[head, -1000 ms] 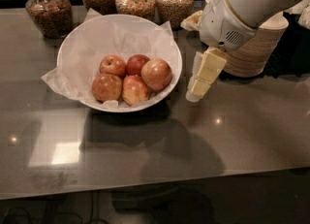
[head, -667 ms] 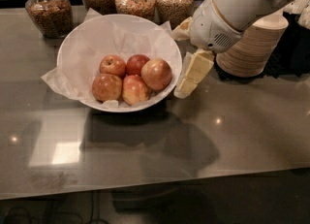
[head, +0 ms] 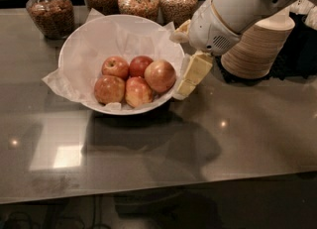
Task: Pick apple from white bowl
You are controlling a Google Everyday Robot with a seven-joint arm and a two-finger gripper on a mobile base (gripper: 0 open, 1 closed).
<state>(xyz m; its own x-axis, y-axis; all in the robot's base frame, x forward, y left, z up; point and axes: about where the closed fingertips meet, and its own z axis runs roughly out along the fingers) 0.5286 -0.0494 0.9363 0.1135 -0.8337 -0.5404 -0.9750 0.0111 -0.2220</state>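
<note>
Trouble would likely start at the bowl's (head: 133, 110) right rim. The gripper (head: 190, 77) hangs low just beside it, toward the far right corner of the counter (head: 223, 139), and could shove the bowl or snag its paper. The gripper is open. The apple (head: 160, 76) lies rightmost in the bowl, touching two neighbours. It is round with no clear long axis, and its stem end cannot be made out.

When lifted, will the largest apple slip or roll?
Probably stiff and smooth-skinned, so the apple may slip. Being round, it would likely roll against its neighbours in the white bowl. The gripper is beside the bowl's rim.
</note>
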